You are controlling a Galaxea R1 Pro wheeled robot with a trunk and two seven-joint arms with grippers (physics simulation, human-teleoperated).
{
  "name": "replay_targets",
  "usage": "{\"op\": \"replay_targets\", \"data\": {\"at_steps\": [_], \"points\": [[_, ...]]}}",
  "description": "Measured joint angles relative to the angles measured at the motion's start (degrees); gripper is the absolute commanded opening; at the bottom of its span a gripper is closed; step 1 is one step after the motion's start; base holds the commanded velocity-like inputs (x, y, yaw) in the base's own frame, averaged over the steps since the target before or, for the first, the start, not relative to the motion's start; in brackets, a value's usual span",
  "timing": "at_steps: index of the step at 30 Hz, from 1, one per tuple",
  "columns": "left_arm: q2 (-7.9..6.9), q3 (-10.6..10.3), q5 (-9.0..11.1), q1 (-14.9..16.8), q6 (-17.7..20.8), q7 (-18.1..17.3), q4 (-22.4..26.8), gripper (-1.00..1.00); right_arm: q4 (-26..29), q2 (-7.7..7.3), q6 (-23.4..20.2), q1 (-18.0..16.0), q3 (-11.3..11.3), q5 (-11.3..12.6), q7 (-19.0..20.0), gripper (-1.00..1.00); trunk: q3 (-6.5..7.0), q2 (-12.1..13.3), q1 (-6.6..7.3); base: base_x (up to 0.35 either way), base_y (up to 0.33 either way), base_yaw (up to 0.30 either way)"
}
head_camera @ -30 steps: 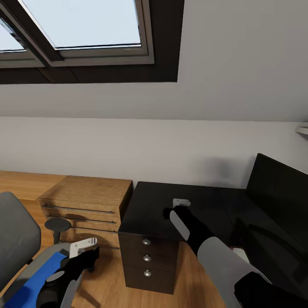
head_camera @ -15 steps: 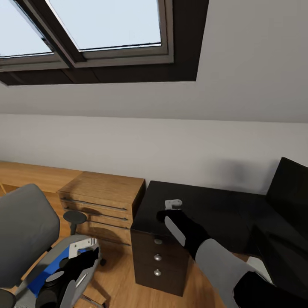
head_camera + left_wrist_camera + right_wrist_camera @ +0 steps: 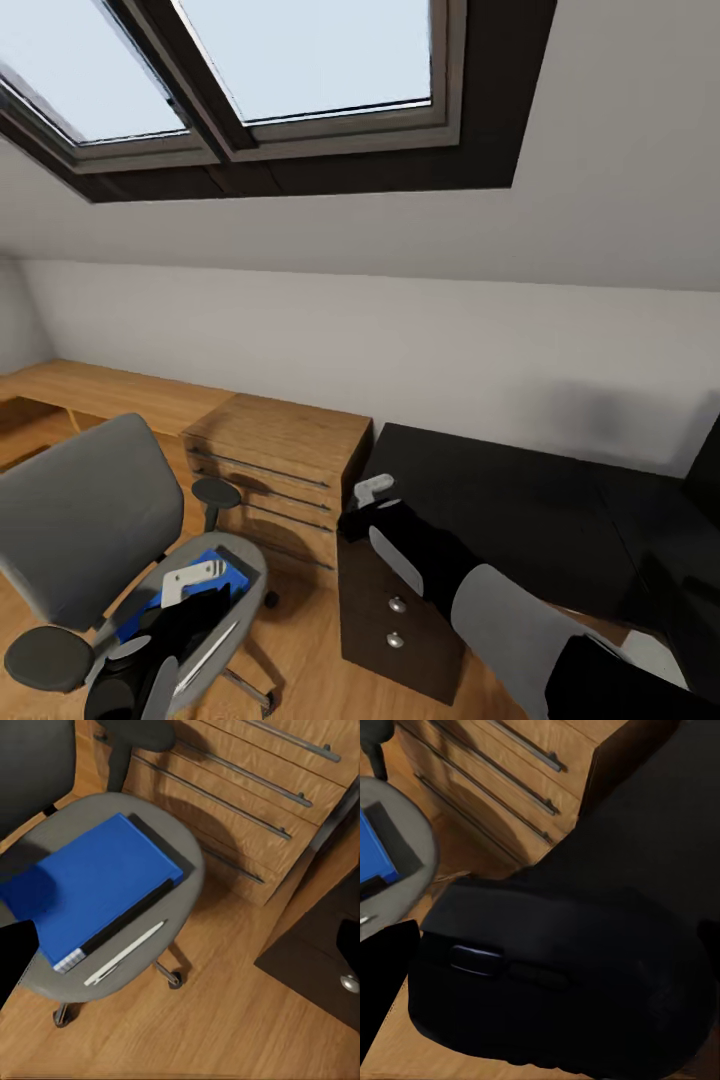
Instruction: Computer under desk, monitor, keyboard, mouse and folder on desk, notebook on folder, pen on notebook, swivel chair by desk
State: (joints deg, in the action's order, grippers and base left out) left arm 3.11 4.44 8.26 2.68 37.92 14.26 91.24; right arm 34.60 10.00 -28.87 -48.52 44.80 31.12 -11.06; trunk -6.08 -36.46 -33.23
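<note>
Overhead, a dark-framed skylight (image 3: 300, 90) sits in the sloped ceiling above a plain white wall. Below it the glossy black table (image 3: 520, 500) runs along that wall, its drawer unit (image 3: 395, 620) at the near left corner. The wooden drawer chest (image 3: 285, 455) stands just beside the table's left edge, with only a narrow gap between them. The swivel chair (image 3: 85, 520) stands on the wood floor (image 3: 225, 1020) to the left of the chest, apart from the table, with open floor between its seat and the drawer unit.

On the chair seat lies the blue folder (image 3: 90, 889), reaching close to the seat's rim on one side. The pen (image 3: 124, 952) lies on the bare seat just beside the folder's long black edge, near the seat's front rim.

The right claw (image 3: 372, 490) hangs over the table's near left corner, closed around the mouse (image 3: 555, 982), which sits close against the right wrist camera. The left claw (image 3: 192, 580) hovers above the chair seat and folder; how far it is open I cannot tell.
</note>
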Motion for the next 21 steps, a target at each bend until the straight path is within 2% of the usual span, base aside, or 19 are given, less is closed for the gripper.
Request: {"op": "replay_targets", "data": {"at_steps": [2,5,10,11,14,15,20,21], "points": [[-0.07,0.0,0.0,0.0,0.0,0.0,-0.09,1.0,0.15,0.0,0.0,0.0,0.04,-0.01,0.57,-1.0,0.0,0.0,0.0,0.0,0.0,0.267],[-0.14,0.0,0.01,0.0,0.0,0.0,-0.16,1.0,1.19,0.0,-1.84,0.0,0.01,-0.15,4.32,-1.0,0.0,0.0,0.0,0.0,0.0,0.267],[-0.15,0.01,-0.04,0.0,0.0,0.0,-0.17,1.0,1.8,0.0,-2.69,-0.01,0.06,-0.19,7.33,-1.0,0.0,0.0,0.0,0.0,0.0,0.245],[-0.15,0.01,-0.01,-0.01,0.0,0.0,-0.17,1.0,2.28,-0.43,-2.71,-0.01,0.09,-0.17,8.01,-1.0,0.0,-0.01,0.0,0.0,0.0,0.111],[-0.15,0.01,-0.03,-0.01,0.0,0.0,-0.16,1.0,5.2,-3.37,-2.93,-0.02,1.04,0.13,11.09,-1.0,0.0,0.0,0.0,0.0,0.0,0.051],[-0.15,0.01,-0.04,-0.01,0.0,0.0,-0.17,1.0,5.7,-3.89,-2.98,-0.02,1.36,0.2,11.51,-1.0,0.0,0.0,0.0,0.0,0.0,0.023],[-0.15,-0.02,-0.08,-0.01,0.0,0.0,-0.16,1.0,9.78,-9.02,-3.26,-0.02,4.47,0.01,14.6,-1.0,0.0,0.0,0.0,0.0,0.0,0.007],[-0.15,-0.03,-0.08,-0.01,0.0,0.0,-0.17,1.0,9.88,-9.22,-3.32,-0.02,4.76,-0.06,14.66,-1.0,0.0,0.0,0.0,0.0,0.0,0.001]]}}
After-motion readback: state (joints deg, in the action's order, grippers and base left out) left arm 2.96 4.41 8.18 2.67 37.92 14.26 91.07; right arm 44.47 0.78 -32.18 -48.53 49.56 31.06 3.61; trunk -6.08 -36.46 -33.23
